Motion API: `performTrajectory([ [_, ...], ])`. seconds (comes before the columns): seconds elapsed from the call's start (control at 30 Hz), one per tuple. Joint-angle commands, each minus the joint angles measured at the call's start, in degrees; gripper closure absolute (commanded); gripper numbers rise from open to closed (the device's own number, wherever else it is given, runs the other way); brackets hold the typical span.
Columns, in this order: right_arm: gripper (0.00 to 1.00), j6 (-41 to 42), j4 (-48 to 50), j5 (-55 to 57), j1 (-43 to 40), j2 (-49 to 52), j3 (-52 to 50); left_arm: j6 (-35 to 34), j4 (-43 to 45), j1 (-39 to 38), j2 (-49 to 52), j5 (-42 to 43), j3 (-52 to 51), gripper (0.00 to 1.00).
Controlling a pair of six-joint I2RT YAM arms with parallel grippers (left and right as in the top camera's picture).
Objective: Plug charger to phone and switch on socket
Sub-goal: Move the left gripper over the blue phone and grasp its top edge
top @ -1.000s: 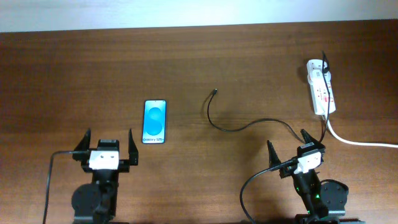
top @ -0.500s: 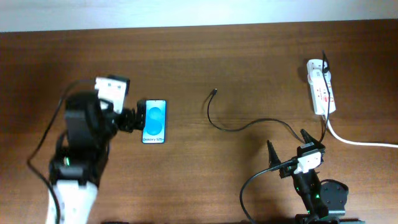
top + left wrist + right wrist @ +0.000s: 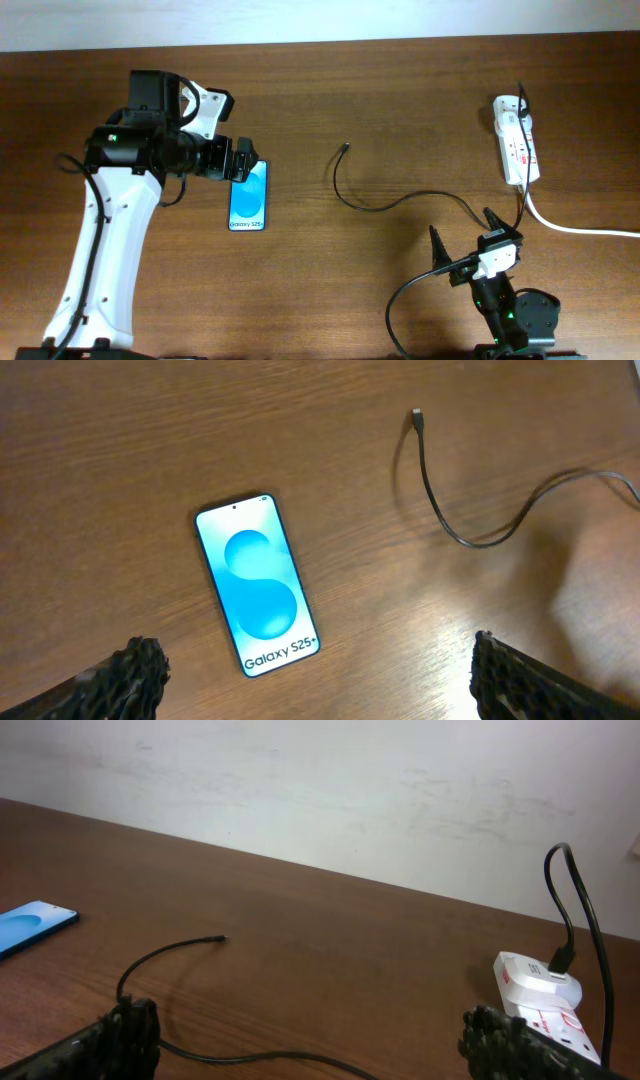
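**Item 1, phone** (image 3: 249, 196): lies flat on the worktop (image 3: 400, 90), left of centre, with the screen lit. Its long axis runs far to near, and the "Galaxy S25" end faces the robot. No port is visible.

**Item 2, left pincer** (image 3: 245, 163): spread wide and empty, hovering over the phone's far end. In the wrist view the phone (image 3: 257, 583) lies ahead of and between the 2 fingers, its long sides facing them. A squeeze would likely take it across its width.

**Item 3, charger** (image 3: 370, 208): a thin black cable, loose, curving across the centre. Its plug tip (image 3: 345, 148) lies well apart from the phone, to its right, and points away from the robot.

**Item 4, right pincer** (image 3: 462, 225): spread and empty, low by its base. The cable passes just ahead of it.

**Item 5, socket** (image 3: 517, 140): at the far right, well apart from both pincers; the right arm is nearer.

**Judgement:** the plug tip sits between the arms, nearer the left pincer. It probably has to travel left to the phone's near end.
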Motion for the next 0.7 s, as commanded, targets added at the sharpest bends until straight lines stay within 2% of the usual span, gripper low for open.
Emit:
performTrajectory([
  [0.0, 0.02, 0.59, -0.04, -0.72, 0.46, -0.33, -0.46, -7.52, 0.17, -0.17, 3.1, -5.9, 1.36, 0.01],
  [0.17, 0.02, 0.59, -0.04, -0.72, 0.46, -0.33, -0.46, -7.91, 1.03, -0.22, 7.48, -7.32, 1.36, 0.01],
  [0.67, 0.02, 0.59, -0.04, -0.72, 0.46, -0.33, -0.46, -7.89, 2.36, -0.22, 7.48, -7.34, 1.36, 0.01],
])
